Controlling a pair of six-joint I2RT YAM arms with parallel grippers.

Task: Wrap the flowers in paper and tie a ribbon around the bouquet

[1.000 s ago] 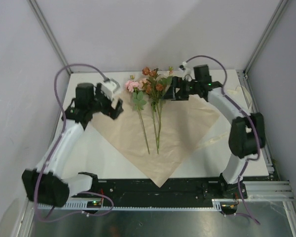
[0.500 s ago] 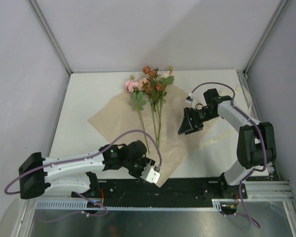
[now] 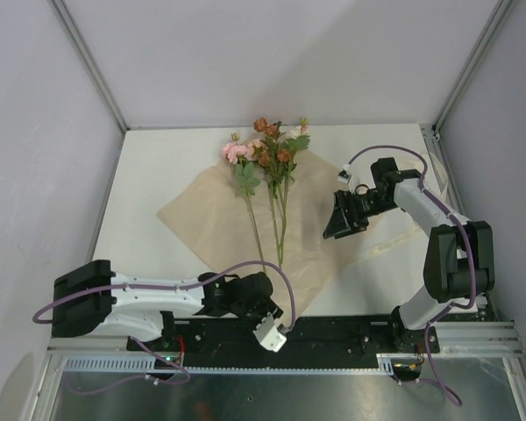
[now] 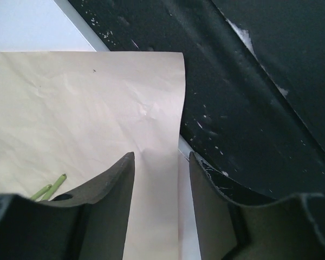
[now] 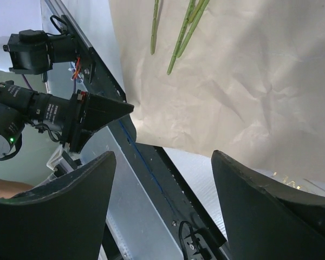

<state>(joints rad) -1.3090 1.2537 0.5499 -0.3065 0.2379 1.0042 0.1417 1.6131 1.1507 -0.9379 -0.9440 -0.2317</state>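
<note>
While parted, left claw over paper

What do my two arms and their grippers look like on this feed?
Left arm and right arm: white links, black joints, a thin purple cable looping along each. Left gripper and right gripper: two black, curved, tapering fingers. A white camera block sits at the left wrist.
</note>
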